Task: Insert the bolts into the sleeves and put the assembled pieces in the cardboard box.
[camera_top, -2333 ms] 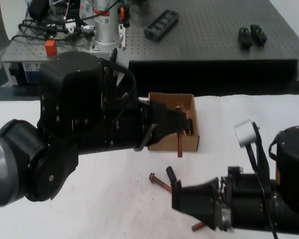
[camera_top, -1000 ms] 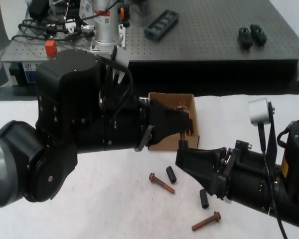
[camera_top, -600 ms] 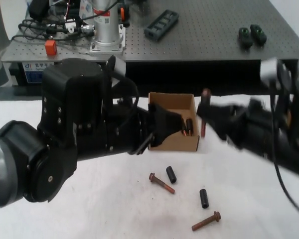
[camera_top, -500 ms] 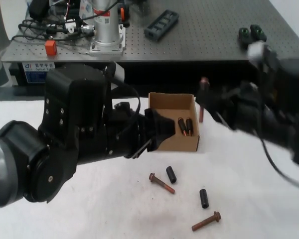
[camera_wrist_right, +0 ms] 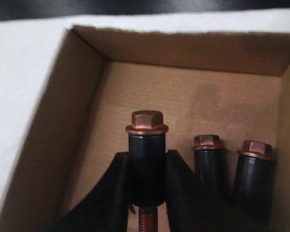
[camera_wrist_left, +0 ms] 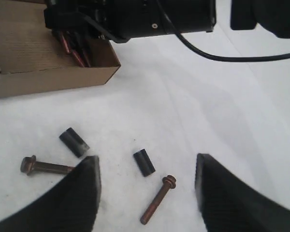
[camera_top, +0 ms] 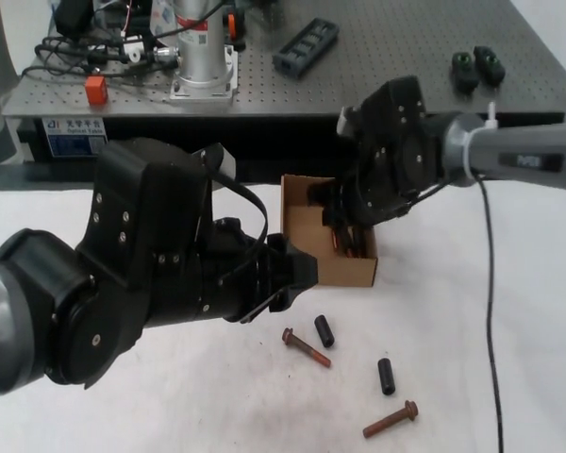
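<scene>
My right gripper (camera_wrist_right: 146,176) is shut on an assembled piece (camera_wrist_right: 146,159), a copper bolt in a black sleeve, held inside the cardboard box (camera_wrist_right: 53,145). Two more assembled pieces (camera_wrist_right: 209,162) (camera_wrist_right: 253,169) lie beside it in the box. In the high view the right gripper (camera_top: 344,222) is over the box (camera_top: 311,250). My left gripper (camera_wrist_left: 145,193) is open above the cloth, in front of the box (camera_wrist_left: 48,79). Below it lie two loose sleeves (camera_wrist_left: 73,142) (camera_wrist_left: 144,162) and two loose bolts (camera_wrist_left: 46,167) (camera_wrist_left: 157,199).
The loose sleeves (camera_top: 324,330) (camera_top: 386,375) and bolts (camera_top: 305,345) (camera_top: 391,419) lie on the white cloth (camera_top: 472,359) in front of the box. Behind the cloth rises a perforated metal table (camera_top: 396,66) with cables and fixtures. The left arm's bulk (camera_top: 123,283) fills the near left.
The right arm swung up from the near right and over to the box, carrying the assembled piece. The left gripper drew back from the box towards the near side.
</scene>
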Robot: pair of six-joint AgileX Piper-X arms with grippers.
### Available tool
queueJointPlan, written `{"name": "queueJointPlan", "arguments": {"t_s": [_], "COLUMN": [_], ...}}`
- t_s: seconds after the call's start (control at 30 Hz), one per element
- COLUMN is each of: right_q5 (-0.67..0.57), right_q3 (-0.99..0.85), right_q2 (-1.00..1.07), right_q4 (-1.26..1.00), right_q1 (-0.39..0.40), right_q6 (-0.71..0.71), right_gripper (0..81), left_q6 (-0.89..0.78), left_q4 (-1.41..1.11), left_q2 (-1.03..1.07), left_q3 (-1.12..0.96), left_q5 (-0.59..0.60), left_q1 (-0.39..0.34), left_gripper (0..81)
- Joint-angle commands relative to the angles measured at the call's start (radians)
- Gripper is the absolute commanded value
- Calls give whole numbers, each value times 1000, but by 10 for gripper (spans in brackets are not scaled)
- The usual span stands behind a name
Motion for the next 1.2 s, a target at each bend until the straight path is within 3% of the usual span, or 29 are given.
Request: {"name": "queueJointPlan", "arguments": {"t_s": [0.0, 0.17, 0.33, 0.53, 0.67, 0.8, 1.17], "right_q5": [2, -63, -72, -38, 53, 67, 93], "right_q3": [-24, -26, -16, 52, 103, 126, 126], "right_q2": [-8, -33, -172, -332, -306, -235, -95], "right_q4": [8, -26, -3, 373, 430, 405, 372], "right_q1": [0, 0, -3, 33, 100, 152, 184], "right_q6": [-11, -11, -81, -197, -261, -259, -259], "right_gripper": [19, 361, 287, 277, 277, 277, 277], "left_q6": [21, 21, 21, 21, 11, 11, 11], "left_q4": [-2, -2, -2, -2, -2, -2, -2], "left_q2": [-13, -13, -13, -13, -13, -13, -13], "left_q3": [-6, -6, -6, -6, -6, -6, -6], "left_q5": [-9, -9, -28, -33, -32, -32, -32], "left_q1": [1, 1, 1, 1, 1, 1, 1], "left_gripper": [421, 421, 421, 421, 421, 421, 421]}}
